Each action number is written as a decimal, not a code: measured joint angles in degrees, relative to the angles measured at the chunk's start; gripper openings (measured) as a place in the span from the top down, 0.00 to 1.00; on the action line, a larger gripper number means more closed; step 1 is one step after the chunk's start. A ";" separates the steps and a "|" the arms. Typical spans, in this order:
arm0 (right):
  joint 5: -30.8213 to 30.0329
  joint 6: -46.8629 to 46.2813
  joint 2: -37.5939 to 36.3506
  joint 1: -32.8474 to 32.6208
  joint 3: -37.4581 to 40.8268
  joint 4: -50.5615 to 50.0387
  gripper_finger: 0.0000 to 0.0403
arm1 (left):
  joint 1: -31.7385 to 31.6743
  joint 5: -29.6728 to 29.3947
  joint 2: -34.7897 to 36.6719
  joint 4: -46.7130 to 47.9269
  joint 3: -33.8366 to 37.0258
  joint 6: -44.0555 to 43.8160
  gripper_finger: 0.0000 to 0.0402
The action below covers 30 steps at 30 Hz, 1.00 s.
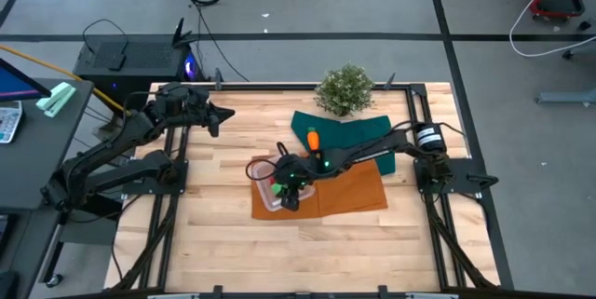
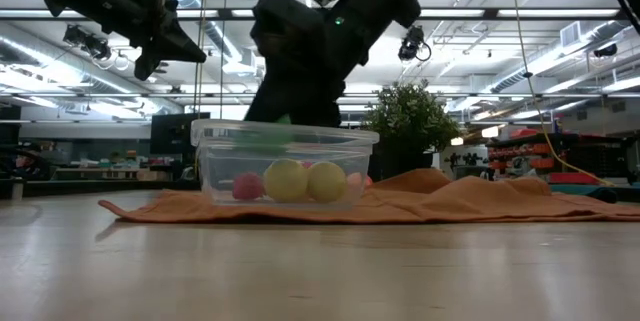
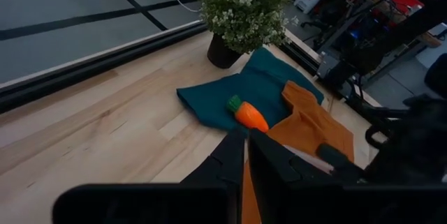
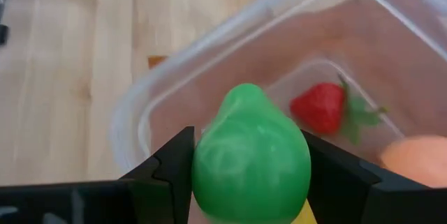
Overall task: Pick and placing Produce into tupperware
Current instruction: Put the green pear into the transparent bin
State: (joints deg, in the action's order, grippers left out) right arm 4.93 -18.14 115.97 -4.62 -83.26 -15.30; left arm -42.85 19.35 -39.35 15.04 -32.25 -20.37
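Nearest the lens in the right wrist view, a green pear-shaped fruit [image 4: 250,158] sits clamped between the right gripper's [image 4: 250,182] two dark fingers [image 4: 171,165], one pressed to each flank. It hangs over the clear tupperware [image 4: 140,105], above the near wall and just inside the rim. Below it, on the container floor, lie a red strawberry [image 4: 320,107] with a green leafy top and, beside that, a pale peach-red round fruit [image 4: 412,155] at the picture's edge.

From table height the tupperware [image 2: 285,139] stands on the orange cloth [image 2: 450,201], with two yellow lemons [image 2: 305,181] side by side against its front wall and a small pinkish-red piece [image 2: 247,186] next to them. The green fruit shows only as a blur behind the container wall, under the dark right arm.

From above, the right gripper [image 1: 291,190] reaches in over the tupperware [image 1: 265,201] at the orange cloth's [image 1: 358,192] left end. The orange carrot [image 1: 314,139] lies apart on the dark green cloth [image 1: 358,131], well clear of the container, with the potted plant [image 1: 345,88] behind it.

The left gripper [image 1: 222,116] waits raised off to the table's far left side, its fingers [image 3: 234,158] drawn together with nothing between them.
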 joint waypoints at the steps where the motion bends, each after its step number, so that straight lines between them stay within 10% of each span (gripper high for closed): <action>1: 0.39 -0.03 0.25 0.00 0.02 0.39 0.56 | 0.00 0.00 0.00 0.23 0.00 0.01 0.93; 30: 6.65 3.33 3.18 2.38 0.04 2.31 0.45 | 0.02 0.09 0.00 2.57 0.00 0.09 0.91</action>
State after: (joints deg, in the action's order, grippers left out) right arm 11.58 -14.80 119.15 -2.24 -83.22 -12.99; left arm -42.83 19.44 -39.35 17.61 -32.25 -20.28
